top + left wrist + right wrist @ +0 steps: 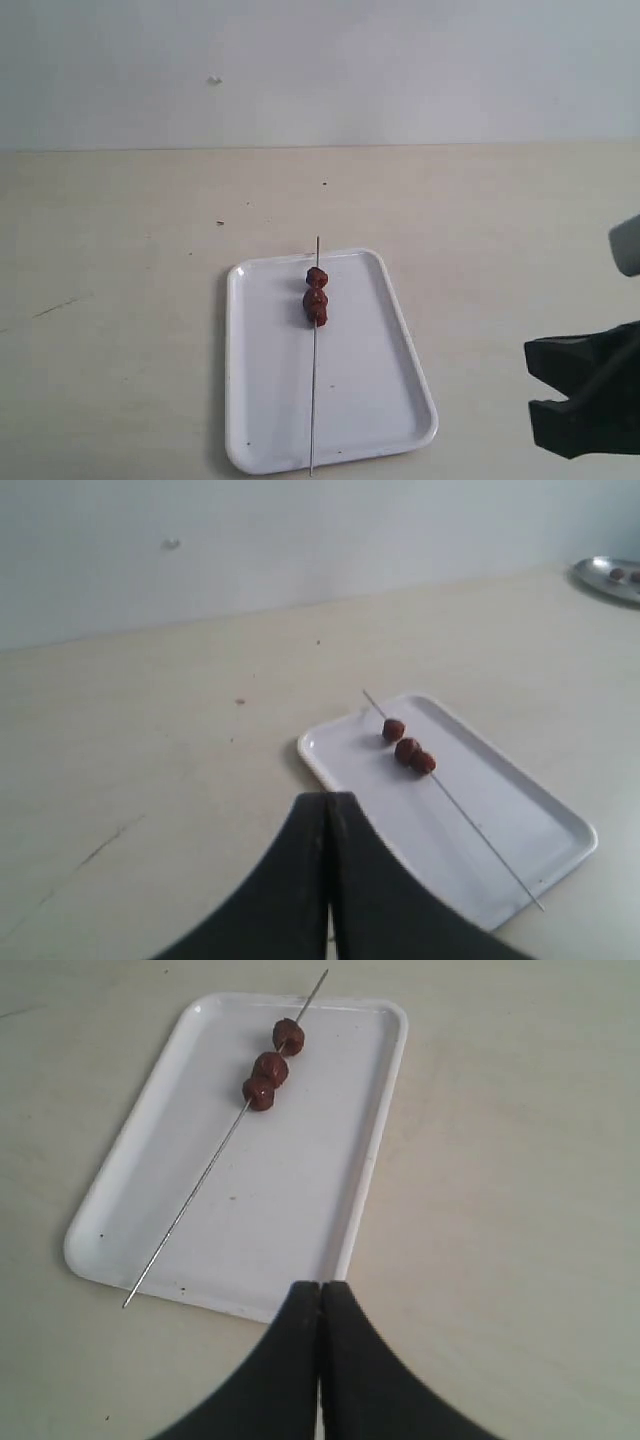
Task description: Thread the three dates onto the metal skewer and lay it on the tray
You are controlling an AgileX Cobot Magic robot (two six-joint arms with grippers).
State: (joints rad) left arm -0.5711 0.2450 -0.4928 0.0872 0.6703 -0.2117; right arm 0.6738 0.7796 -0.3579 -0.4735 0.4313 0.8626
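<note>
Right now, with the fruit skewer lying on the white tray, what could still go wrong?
1. The metal skewer sticks out past the rim of the tray at both ends, so a nudge might roll or slide it off.
2. The dates sit bunched toward one end; lifting the tray could tip that end down.
3. The right gripper, shut and empty, hangs near the tray's edge and might bump it when it moves.

Exterior camera angles down toward the wall (400,70); both wrist cameras stand off; all 3 show the tray (362,372).
</note>
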